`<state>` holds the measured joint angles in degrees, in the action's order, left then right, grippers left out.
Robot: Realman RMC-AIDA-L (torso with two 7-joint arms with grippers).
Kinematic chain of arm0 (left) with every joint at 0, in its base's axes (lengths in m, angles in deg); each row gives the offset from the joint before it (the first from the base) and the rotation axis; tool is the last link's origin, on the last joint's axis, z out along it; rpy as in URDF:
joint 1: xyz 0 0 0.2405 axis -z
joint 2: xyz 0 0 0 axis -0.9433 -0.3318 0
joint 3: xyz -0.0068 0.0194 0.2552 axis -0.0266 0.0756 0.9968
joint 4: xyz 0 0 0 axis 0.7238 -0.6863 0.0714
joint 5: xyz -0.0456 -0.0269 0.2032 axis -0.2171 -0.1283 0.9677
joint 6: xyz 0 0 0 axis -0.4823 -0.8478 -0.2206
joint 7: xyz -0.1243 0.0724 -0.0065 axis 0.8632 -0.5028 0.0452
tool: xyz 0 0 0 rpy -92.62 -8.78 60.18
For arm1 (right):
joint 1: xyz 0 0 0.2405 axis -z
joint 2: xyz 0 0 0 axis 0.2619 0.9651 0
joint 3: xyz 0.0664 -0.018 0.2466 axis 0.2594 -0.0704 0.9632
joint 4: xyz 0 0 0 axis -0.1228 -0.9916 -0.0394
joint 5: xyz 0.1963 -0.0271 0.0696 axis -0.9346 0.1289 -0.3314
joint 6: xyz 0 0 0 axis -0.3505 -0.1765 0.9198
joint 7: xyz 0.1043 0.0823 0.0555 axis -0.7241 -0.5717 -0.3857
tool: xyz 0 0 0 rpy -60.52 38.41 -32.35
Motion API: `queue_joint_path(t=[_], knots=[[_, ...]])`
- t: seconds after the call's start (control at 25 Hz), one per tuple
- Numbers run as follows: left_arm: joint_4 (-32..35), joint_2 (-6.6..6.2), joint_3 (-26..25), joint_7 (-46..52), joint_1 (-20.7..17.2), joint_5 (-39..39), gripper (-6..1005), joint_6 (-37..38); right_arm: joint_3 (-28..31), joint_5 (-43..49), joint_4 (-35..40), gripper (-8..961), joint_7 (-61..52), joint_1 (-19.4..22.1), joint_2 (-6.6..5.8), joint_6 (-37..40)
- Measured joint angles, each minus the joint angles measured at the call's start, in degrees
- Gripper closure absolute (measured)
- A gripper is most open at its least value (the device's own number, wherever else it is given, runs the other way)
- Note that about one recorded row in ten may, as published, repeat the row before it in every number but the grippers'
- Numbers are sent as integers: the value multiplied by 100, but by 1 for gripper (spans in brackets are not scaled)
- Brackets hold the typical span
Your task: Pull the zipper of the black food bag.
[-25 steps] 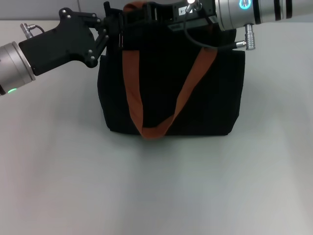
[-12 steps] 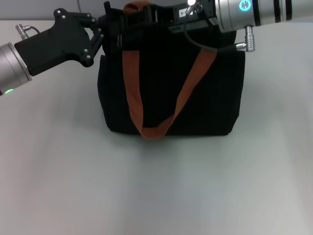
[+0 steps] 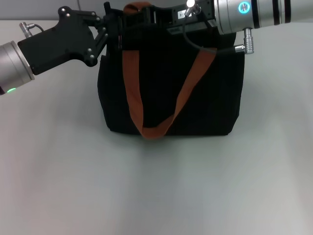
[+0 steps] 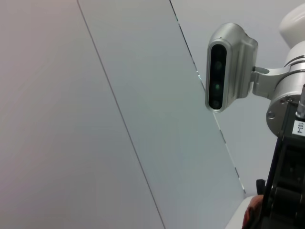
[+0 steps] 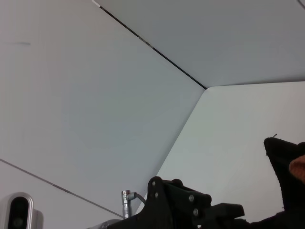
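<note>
Progress unclear: left gripper (image 3: pixel 113 30) & right gripper (image 3: pixel 146 17) meet atop black food bag (image 3: pixel 171 93); zipper hidden, jaws' state can't tell.

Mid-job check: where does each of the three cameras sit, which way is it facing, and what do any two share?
Head view: sits on the head, looks down at the black food bag on the table; left gripper and right gripper meet at its top edge.
Left wrist view: faces up at wall panels; right arm's wrist camera shows.
Right wrist view: faces the wall and table; the left gripper shows.
Shared: head and right wrist both show the left gripper.
</note>
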<state>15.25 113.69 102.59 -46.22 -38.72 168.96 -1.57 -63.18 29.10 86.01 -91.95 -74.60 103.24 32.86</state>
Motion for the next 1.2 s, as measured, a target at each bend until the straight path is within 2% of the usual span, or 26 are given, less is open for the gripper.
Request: queue_joint_path(t=[0.48,1.2], knots=[[9,10,-55,3,-30,-65,943,42,-129,55,4,633,1,-96,4,-98],[35,-9,-55,1,-54,-148,939,92,-186,223,292,636,-5,24,-4,-140]])
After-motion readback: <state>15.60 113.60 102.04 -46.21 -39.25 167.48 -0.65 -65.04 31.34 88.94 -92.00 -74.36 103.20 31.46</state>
